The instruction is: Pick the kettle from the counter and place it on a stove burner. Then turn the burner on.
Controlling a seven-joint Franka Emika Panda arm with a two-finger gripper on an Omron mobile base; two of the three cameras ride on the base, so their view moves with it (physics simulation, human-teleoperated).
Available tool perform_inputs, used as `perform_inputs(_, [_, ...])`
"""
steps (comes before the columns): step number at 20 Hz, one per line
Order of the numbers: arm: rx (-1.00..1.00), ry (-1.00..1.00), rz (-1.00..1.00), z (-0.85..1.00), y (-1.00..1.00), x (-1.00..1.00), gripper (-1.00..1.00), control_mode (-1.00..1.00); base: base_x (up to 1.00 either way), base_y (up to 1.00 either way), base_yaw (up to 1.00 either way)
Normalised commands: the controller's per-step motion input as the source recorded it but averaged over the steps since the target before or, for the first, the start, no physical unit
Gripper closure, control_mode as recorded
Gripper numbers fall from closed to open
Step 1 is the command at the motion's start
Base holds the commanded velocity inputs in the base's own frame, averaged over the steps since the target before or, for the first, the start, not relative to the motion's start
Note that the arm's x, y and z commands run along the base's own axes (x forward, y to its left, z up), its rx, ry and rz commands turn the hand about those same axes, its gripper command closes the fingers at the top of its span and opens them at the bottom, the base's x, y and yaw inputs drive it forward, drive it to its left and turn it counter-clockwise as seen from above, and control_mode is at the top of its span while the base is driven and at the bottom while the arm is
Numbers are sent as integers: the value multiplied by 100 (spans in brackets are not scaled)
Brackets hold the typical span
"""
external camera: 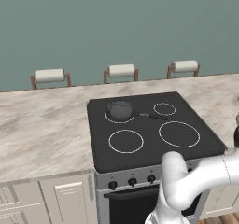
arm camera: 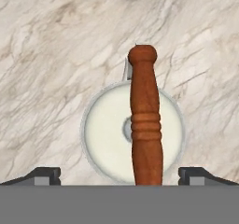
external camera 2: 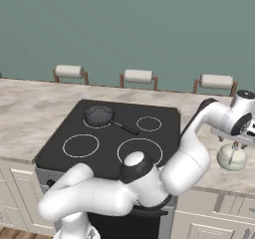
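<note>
The cream-white kettle (external camera 2: 232, 158) stands on the marbled counter (external camera 2: 30, 108) to the right of the black cooktop. My gripper (external camera 2: 231, 142) hangs directly above it, open. In the hand view the kettle (arm camera: 105, 134) is seen from above on the counter (arm camera: 46, 55). Its reddish-brown handle piece (arm camera: 144, 120) runs up just right of the middle. The gripper (arm camera: 119, 174) is off-centre over that handle, one fingertip (arm camera: 44, 174) on either side and well clear of it. The large stove burner (external camera 2: 140, 151) lies at the front right of the glass, also the stove burner (external camera: 179, 134), with nothing on it.
A dark frying pan (external camera: 120, 109) with a long black handle sits on the back left ring, also the pan (external camera 2: 99, 115). Knobs (external camera: 132, 182) line the stove front. Three white-cushioned stools (external camera: 121, 71) stand behind the counter. My own arm arches over the stove's front right corner.
</note>
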Motion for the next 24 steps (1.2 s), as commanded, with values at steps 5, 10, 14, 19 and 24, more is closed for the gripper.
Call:
perform_inputs(5, [0, 0, 0, 0, -30, 3, -100, -100, 0, 0, 0])
perform_inputs(10, [0, 0, 0, -1, -1, 13, -100, -100, 0, 0, 0])
perform_inputs(14, [0, 0, 0, -3, 0, 13, -100, -100, 0, 0, 0])
perform_inputs(19, [0, 0, 0, 0, 0, 0, 100, -100, 0, 0, 0])
perform_inputs(24, [0, 0, 0, 0, 0, 0, 100, -100, 0, 0, 0])
